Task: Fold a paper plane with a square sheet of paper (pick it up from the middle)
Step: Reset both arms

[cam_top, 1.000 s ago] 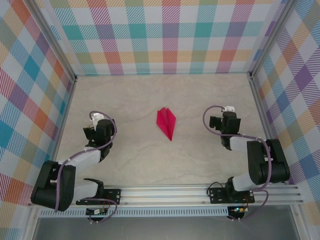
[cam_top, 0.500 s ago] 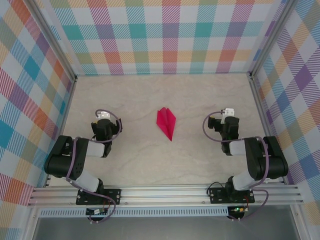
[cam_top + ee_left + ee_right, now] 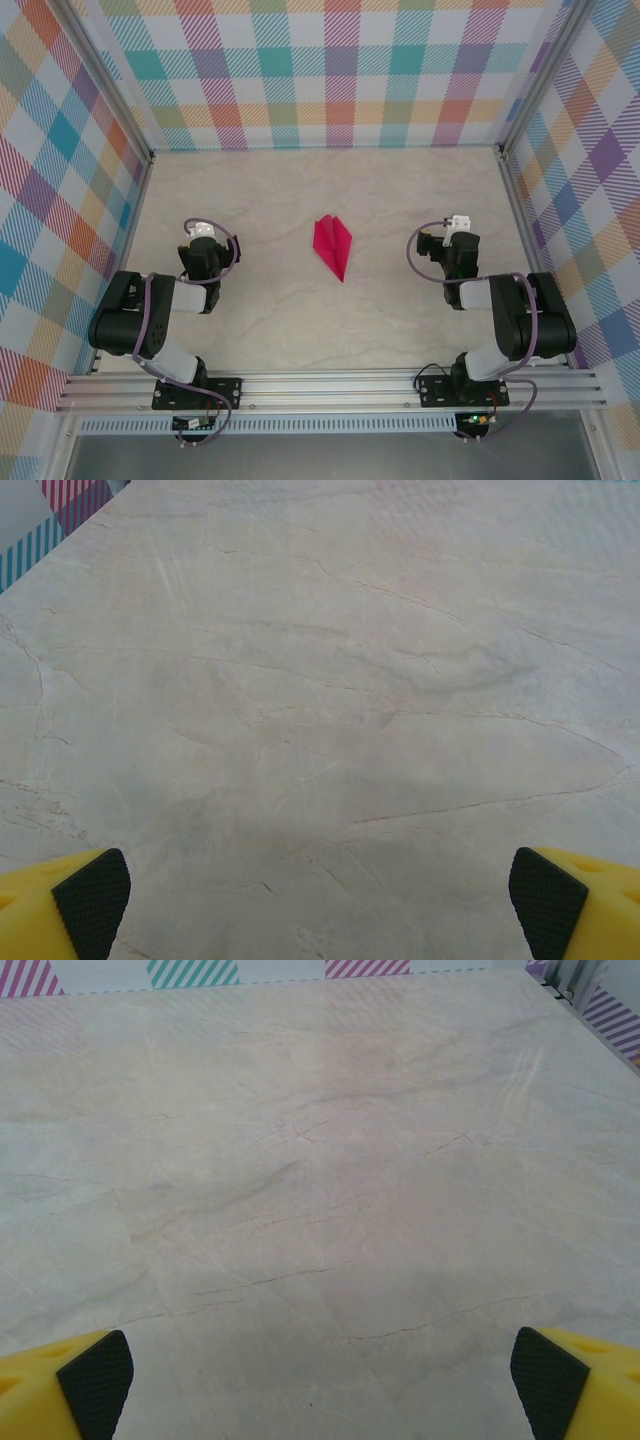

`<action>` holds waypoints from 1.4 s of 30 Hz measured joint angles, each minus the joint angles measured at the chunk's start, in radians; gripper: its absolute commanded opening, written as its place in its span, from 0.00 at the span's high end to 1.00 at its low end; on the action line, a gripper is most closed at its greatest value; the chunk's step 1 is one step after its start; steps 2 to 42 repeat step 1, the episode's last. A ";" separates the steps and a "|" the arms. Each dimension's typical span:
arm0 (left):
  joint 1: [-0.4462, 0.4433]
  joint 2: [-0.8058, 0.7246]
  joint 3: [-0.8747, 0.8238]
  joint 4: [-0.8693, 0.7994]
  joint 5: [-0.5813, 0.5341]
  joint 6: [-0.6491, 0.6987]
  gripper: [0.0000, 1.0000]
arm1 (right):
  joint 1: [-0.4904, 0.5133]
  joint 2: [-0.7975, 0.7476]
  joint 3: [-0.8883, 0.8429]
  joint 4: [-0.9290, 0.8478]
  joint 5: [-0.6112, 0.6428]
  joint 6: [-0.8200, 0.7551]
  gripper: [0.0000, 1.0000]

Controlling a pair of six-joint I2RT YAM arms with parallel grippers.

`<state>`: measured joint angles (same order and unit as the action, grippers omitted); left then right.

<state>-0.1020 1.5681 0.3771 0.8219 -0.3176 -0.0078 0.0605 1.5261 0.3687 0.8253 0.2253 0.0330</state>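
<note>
Now the paper plane (image 3: 332,246) lies flat in the middle of the worktop (image 3: 300,190), and we judge the folding as finished. Its long axis runs from far to near, with the sharp nose toward the arm bases and slightly to the right. It lies between the two arms and well apart from both, to the right of the left arm (image 3: 200,265) and to the left of the right arm (image 3: 458,262). We cannot tell which is nearer. Both pairs of jaws are spread wide, with only bare worktop between the black pads (image 3: 92,900). We count one plane and two arms.
</note>
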 measured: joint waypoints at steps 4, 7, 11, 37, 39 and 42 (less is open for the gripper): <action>0.000 0.000 0.000 0.000 0.003 0.000 0.00 | -0.002 0.000 0.000 0.000 0.000 0.001 0.00; 0.000 0.000 0.000 0.000 0.003 0.000 0.00 | -0.002 0.000 0.000 0.000 0.000 0.001 0.00; 0.000 0.000 0.000 0.000 0.003 0.000 0.00 | -0.002 0.000 0.000 0.000 0.000 0.001 0.00; 0.000 0.000 0.000 0.000 0.003 0.000 0.00 | -0.002 0.000 0.000 0.000 0.000 0.001 0.00; 0.000 0.000 0.000 0.000 0.003 0.000 0.00 | -0.002 0.000 0.000 0.000 0.000 0.001 0.00; 0.000 0.000 0.000 0.000 0.003 0.000 0.00 | -0.002 0.000 0.000 0.000 0.000 0.001 0.00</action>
